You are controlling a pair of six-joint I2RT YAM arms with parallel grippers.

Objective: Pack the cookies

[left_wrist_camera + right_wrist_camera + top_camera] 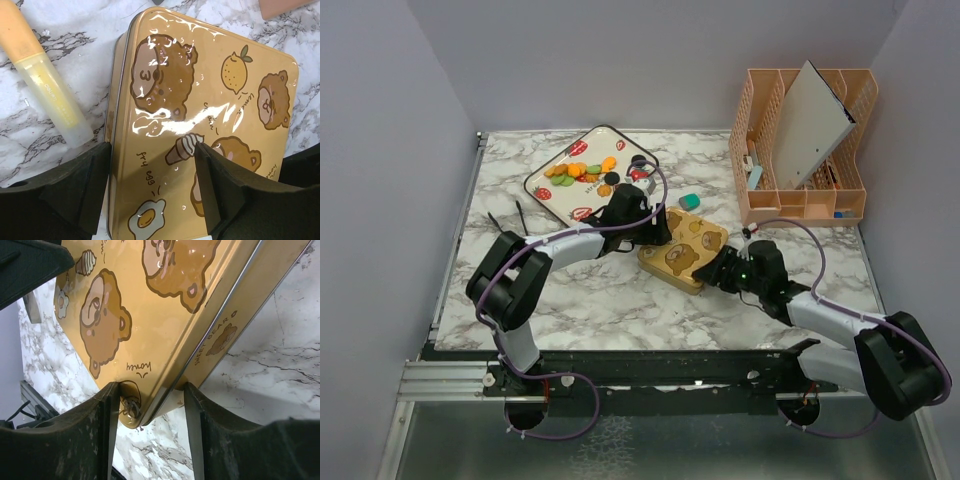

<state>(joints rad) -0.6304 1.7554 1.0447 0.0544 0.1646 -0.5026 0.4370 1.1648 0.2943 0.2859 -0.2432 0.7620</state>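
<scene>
1. While my left tool (150, 150) stands wide over the closed golden bear-printed tin (682, 252), one finger sits outside its wall and one sits above the lid.
2. My right tool (150, 387) straddles the tin's near corner; I cannot tell whether it grips.
3. The small round coloured cookies (582, 170) lie on the strawberry-printed tray (565, 195), far left.

A white counter (580, 290) veined in grey marble is shown. Near its middle a golden tin (686, 256) is laid flat with its lid on, printed with brown bears, a lemon and a fried egg. Just beside the tin's edge, a pale yellow tube (47, 87) with an orange cap is seen in the left wrist view. A white tray (564, 204) with a dark rim is set askew towards the far left. A small teal object (689, 201) is placed between the tin and a peach slotted organizer (802, 211) at the far right. Two thin black sticks (520, 215) are laid near the tray's left corner.
</scene>
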